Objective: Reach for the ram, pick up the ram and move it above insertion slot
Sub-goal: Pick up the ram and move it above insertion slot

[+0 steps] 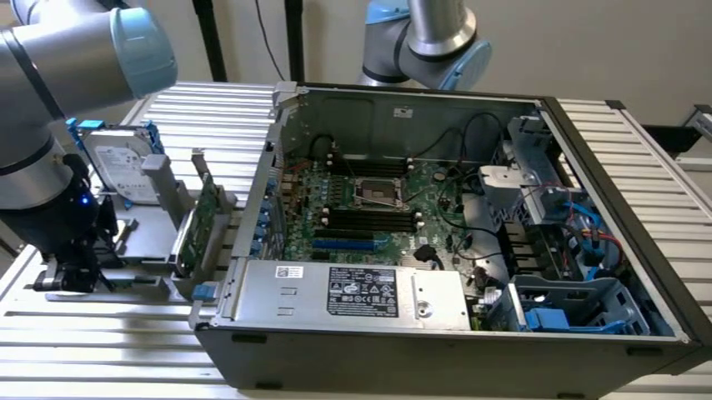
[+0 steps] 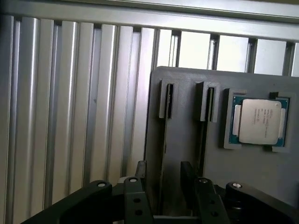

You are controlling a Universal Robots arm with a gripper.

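Looks to be the end of the reach, with no grasp made yet. Sits low at the exterior view's left of the case (image 1: pixel 333 350), over the surface (image 1: pixel 112 342), with the pincer (image 2: pixel 163 184) part open and pinching nothing. Appears to straddle the ram (image 2: pixel 164 140), judging from the wrist view: a thin strip seen edge-on, standing in a holder on the grey fixture (image 2: pixel 184 140), one finger to each side and apart from it. Beside it, a second holder and a CPU (image 2: pixel 258 120) seated in its pocket. Well apart from the memory slots (image 1: pixel 368 221) inside the case. Seems to call for squeezing squarely on both faces, low enough for a firm hold, then lifting straight so as not to bind in the holder.
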